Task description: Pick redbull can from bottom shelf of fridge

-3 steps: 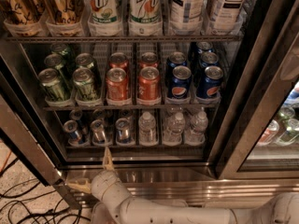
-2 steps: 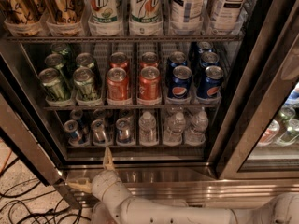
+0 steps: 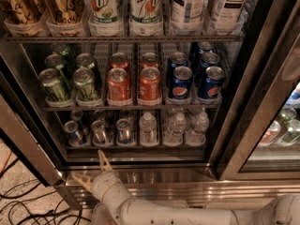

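Note:
The fridge [image 3: 243, 125] stands open with dark wire racks. On the bottom shelf [image 3: 136, 146], three slim blue-and-silver redbull cans [image 3: 99, 131] stand in front in the left lanes, with more behind them. My gripper [image 3: 91, 170] is below and in front of the bottom shelf, over the steel sill, just below the left cans. Its two pale fingers [image 3: 103, 161] are spread apart and hold nothing. The white arm runs off to the lower right.
Small clear water bottles [image 3: 176, 128] fill the right lanes of the bottom shelf. The rack above holds green cans [image 3: 55, 84], red cans [image 3: 150, 83] and Pepsi cans [image 3: 180, 82]. The door frame [image 3: 28, 149] slants at left. Cables [image 3: 18, 200] lie on the floor.

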`<state>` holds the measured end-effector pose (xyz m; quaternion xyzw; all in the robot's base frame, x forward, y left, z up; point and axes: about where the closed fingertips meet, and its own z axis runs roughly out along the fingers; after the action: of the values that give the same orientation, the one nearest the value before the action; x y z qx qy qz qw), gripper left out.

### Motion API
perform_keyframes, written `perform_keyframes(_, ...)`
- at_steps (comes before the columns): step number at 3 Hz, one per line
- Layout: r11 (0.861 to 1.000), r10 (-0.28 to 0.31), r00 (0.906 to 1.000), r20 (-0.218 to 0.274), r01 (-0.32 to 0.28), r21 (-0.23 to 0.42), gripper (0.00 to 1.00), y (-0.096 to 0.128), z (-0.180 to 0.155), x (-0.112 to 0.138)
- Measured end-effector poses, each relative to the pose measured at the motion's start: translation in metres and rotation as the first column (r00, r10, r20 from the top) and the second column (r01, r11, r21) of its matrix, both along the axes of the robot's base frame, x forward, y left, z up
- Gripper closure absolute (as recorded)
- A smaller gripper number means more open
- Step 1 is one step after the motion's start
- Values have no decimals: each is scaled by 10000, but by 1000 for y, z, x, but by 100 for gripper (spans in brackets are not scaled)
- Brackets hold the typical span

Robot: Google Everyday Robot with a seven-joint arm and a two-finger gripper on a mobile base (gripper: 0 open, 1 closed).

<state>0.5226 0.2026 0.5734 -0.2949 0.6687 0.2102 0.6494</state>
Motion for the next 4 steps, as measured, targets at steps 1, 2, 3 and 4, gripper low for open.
perform_keyframes(1,10000,0,10000,0,0,0,43,0,0,0)
perform_keyframes(2,10000,0,10000,1,0,-1,42,0,0,0)
perform_keyframes(3,9998,82,9999,90,-80,-167,38,1,3,6)
perform_keyframes(4,9989,270,9993,270,-260,-391,39,3,10,17)
